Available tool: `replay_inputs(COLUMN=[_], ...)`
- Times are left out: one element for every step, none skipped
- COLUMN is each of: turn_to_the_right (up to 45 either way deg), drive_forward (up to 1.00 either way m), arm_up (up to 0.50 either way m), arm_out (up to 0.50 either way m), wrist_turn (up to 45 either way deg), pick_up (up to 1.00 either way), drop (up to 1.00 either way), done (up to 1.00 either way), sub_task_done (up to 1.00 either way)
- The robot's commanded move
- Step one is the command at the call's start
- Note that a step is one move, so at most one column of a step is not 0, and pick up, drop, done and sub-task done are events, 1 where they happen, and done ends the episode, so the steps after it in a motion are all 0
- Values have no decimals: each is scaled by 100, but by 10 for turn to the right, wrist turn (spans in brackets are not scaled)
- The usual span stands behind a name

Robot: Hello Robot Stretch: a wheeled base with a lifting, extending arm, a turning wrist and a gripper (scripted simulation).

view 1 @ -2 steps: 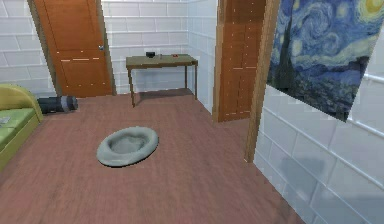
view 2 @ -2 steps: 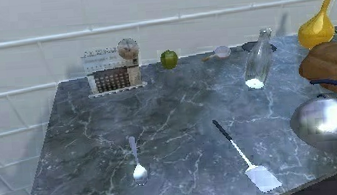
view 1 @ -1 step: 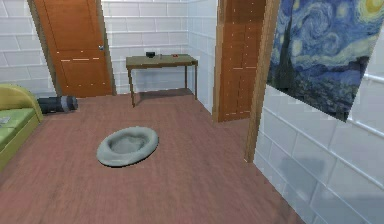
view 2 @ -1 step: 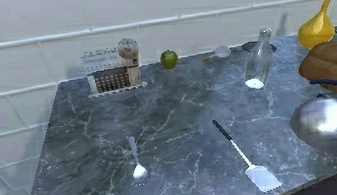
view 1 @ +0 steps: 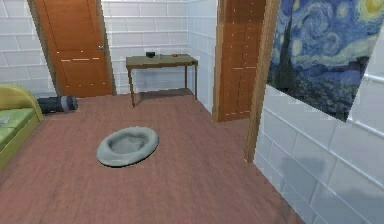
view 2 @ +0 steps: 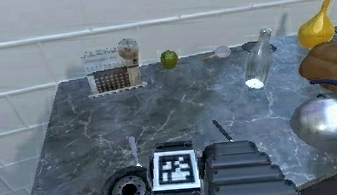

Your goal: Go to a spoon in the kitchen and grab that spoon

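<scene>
Gripper (view 2: 130, 189) low at the near edge of the dark marble counter (view 2: 78, 123), and I cannot tell whether it holds anything, while a thin pale sliver (view 2: 133, 148), possibly the spoon, lies on the stone just beyond it.

Both views are evenly, softly lit. In the forward view the grey pet bed (view 1: 128, 147) at 8 o'clock casts only a faint shadow. On the dark marble worktop (view 2: 99, 126), the steel kettle (view 2: 327, 119) at 3 o'clock carries bright highlights.
</scene>
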Motion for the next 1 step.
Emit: replay_inputs(turn_to_the_right=[0], drive_forward=[0], arm_up=[0], arm_out=[2], wrist_turn=[0], pick_up=[0], drop=[0], done=[0], sub_task_done=[0])
